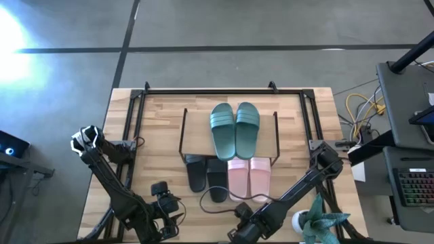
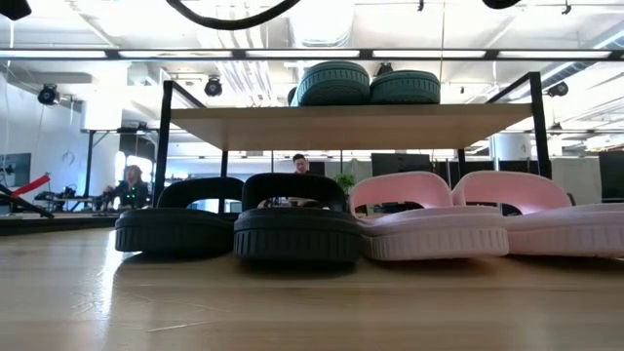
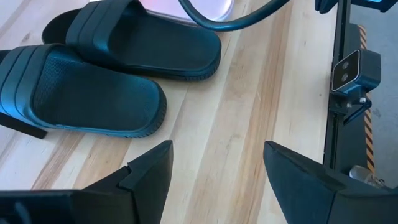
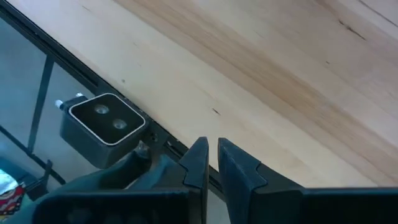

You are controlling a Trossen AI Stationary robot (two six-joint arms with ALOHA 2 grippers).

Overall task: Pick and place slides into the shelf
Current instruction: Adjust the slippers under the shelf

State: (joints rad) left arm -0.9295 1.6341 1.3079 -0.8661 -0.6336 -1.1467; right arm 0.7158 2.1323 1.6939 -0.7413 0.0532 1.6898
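Two teal-green slides (image 1: 234, 129) lie side by side on the wood board of the shelf (image 1: 196, 135). Two black slides (image 1: 207, 177) and two pale pink slides (image 1: 248, 177) rest sole-down on the table along the shelf's near side, in a row in the low view: black (image 2: 239, 229), pink (image 2: 487, 226). My left gripper (image 3: 217, 149) hovers open near the table's near edge, left of centre (image 1: 173, 203), with the black slides (image 3: 93, 93) just ahead of its fingers. My right gripper (image 4: 212, 144) is shut on nothing, above the near edge (image 1: 239, 230).
A large black tube frame (image 1: 203, 91) rings the table. A black cable (image 1: 234, 202) loops over the table in front of the slides. A small camera (image 4: 102, 124) sits on the near rail, and a potted plant (image 1: 319, 222) stands at the near right corner.
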